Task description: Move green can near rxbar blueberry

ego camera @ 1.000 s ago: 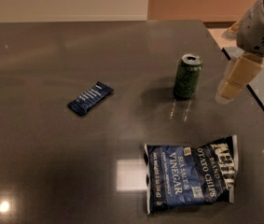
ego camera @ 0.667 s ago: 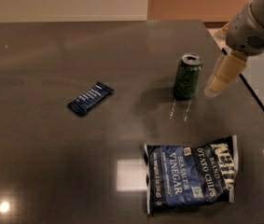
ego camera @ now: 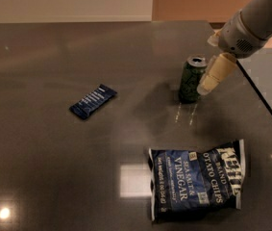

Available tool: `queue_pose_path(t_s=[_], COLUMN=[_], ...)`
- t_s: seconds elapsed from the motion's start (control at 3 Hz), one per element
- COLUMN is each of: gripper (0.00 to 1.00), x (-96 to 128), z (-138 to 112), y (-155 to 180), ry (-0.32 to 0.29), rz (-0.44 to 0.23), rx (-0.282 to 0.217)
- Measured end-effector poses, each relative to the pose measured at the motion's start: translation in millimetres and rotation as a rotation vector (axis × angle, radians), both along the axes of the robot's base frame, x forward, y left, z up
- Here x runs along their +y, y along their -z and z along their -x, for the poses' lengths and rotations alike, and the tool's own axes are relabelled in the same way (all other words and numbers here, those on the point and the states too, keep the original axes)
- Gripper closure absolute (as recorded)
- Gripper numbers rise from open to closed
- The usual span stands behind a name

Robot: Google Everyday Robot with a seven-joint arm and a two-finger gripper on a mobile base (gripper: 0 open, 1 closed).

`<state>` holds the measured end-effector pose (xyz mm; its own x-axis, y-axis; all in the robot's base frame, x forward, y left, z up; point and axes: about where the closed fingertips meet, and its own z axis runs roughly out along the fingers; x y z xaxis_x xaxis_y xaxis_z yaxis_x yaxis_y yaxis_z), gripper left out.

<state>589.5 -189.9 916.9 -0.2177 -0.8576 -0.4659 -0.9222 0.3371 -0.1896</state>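
The green can (ego camera: 192, 80) stands upright on the dark table, right of centre, its silver top with pull-tab showing. The rxbar blueberry (ego camera: 92, 101), a small flat dark blue wrapper with white lettering, lies to the left of the can, well apart from it. My gripper (ego camera: 206, 86) reaches in from the upper right on a grey arm; its pale fingers (ego camera: 216, 72) hang right beside the can's right side, about touching it.
A large blue Kettle chips bag (ego camera: 197, 178) lies flat in front of the can. The table's right edge (ego camera: 265, 105) runs diagonally just behind the gripper. A tan wall lies beyond the table's far edge.
My gripper has moved left and slightly down, from a gap to the right of the can to right against its side. The can, bar and bag have not moved.
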Motion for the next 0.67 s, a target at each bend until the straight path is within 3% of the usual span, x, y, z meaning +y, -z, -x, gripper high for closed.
queue_pose_path(t_s=[0.67], gripper=[0.02], x=[8.9], z=[-13.1], y=[15.5], ry=[0.015], rz=[-0.062], rx=[0.028])
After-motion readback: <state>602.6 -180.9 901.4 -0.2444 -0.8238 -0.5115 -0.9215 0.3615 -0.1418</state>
